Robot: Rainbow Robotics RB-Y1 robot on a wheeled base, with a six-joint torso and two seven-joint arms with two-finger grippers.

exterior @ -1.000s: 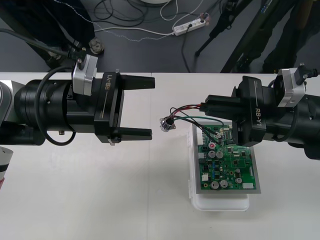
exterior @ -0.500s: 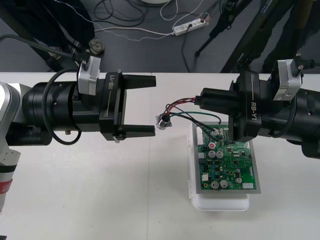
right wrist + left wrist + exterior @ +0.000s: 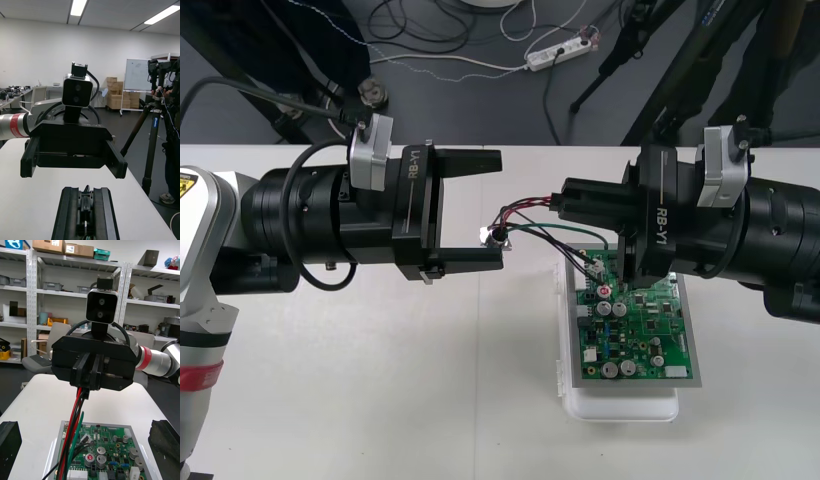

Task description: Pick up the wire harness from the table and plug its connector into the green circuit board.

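Right gripper (image 3: 565,202), its arm reaching level from the right above the board's (image 3: 640,335) far end, clamps the harness (image 3: 525,210) aloft. Left gripper (image 3: 500,208) faces it, fingers spread, the socket (image 3: 498,238) hanging between them.

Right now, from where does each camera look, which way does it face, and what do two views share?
Front view: above, looking steeply down at the table; both arms show, left gripper open, right gripper shut on the harness near the circuit board.
Right wrist view: on the right arm, facing the left gripper and its camera; own shut fingers in the foreground.
Left wrist view: on the left arm, facing the right gripper, harness and circuit board; own fingers far apart.
Shared: the wrist views face each other.
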